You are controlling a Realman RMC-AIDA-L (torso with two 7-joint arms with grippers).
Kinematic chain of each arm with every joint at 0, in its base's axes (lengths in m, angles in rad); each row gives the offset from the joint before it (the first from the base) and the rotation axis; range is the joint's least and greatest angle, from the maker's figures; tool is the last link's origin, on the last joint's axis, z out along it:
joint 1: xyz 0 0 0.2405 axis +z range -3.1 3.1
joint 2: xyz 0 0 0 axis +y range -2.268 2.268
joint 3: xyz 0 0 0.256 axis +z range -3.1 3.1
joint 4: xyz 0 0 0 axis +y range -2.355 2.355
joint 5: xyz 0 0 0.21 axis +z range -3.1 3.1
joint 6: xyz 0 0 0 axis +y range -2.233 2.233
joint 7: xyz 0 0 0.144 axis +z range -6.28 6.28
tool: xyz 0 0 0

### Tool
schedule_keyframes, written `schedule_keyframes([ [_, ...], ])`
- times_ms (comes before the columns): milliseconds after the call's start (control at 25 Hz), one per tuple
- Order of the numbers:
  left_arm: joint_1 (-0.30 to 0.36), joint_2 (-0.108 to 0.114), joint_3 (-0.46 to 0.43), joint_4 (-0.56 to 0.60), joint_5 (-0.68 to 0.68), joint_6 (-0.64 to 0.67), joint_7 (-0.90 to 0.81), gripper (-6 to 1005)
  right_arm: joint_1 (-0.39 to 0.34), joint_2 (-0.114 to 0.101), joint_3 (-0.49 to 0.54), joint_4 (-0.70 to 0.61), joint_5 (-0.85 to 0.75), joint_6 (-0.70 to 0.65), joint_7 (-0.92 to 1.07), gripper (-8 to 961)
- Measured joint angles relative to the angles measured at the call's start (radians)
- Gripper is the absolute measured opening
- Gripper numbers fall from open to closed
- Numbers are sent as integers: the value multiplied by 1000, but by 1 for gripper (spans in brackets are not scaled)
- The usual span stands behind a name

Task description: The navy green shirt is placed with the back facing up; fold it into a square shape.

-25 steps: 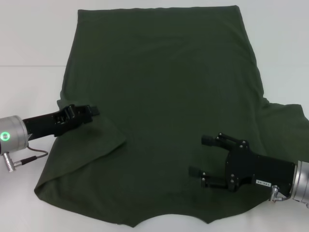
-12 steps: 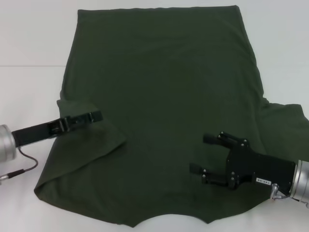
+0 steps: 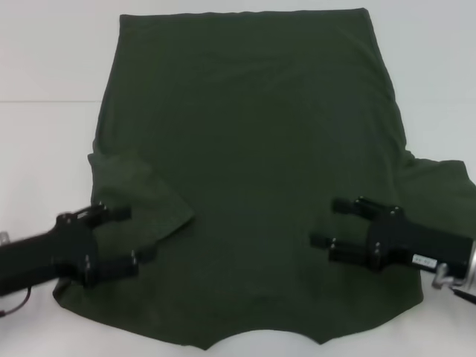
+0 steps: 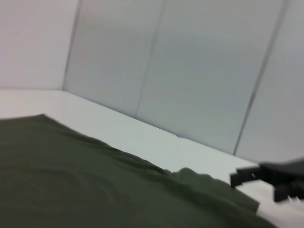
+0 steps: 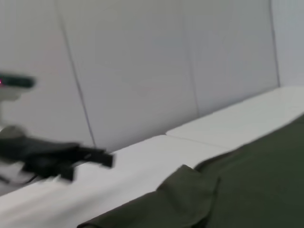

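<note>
The shirt (image 3: 253, 171) lies flat, back up, filling the centre of the head view; its left sleeve is already folded inward at lower left, while the right sleeve still spreads out at the right edge. The left gripper (image 3: 123, 238) sits at lower left, fingers spread wide, holding nothing. The right gripper (image 3: 335, 223) sits at lower right, fingers also spread, empty. For the next fold, probably the right sleeve: pinch one cloth layer at its edge, lift low, and lay it inward flat.
</note>
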Motion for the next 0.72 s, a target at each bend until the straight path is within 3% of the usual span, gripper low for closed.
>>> schedule_keyframes([
  [160,25,-7,6,1,1,-1,78,909,-22,-2,-5,-109,-21,-6,185,915],
  [360,28,-9,17,-2,12,-4,86,910,-38,-9,-8,-377,-145,-50,609,915],
  [480,27,-11,24,0,12,-4,87,910,-27,-36,-7,-505,-260,-79,932,916],
  [720,18,-11,47,0,12,-3,89,910,-12,-89,53,-606,-394,-149,1390,916],
])
